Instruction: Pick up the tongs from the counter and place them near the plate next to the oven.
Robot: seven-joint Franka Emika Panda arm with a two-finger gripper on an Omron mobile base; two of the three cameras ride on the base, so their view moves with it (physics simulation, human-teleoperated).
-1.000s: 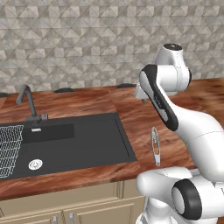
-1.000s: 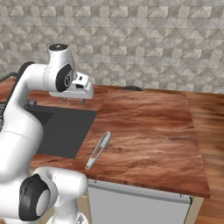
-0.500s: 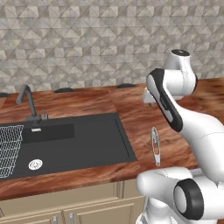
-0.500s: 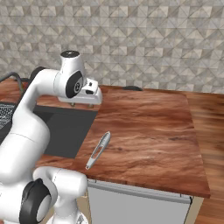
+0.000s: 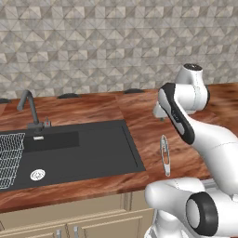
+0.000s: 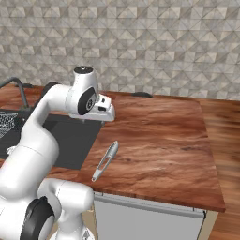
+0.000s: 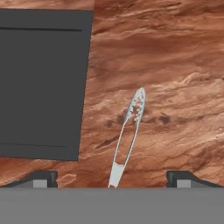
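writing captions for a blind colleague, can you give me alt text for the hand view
Slim silver tongs lie flat on a reddish-brown wood-grain counter, seen from above, just ahead of the open gripper whose two dark fingertips rise far apart at the bottom. A black sink takes up the upper left, beside the tongs but not touching them.

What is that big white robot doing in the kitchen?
It is getting ready to pick up the tongs. They lie flat on the brown counter, just beside the black sink. The robot's gripper hangs above them with its jaws open and holds nothing. Nothing has been grabbed yet, so the tongs are untouched.
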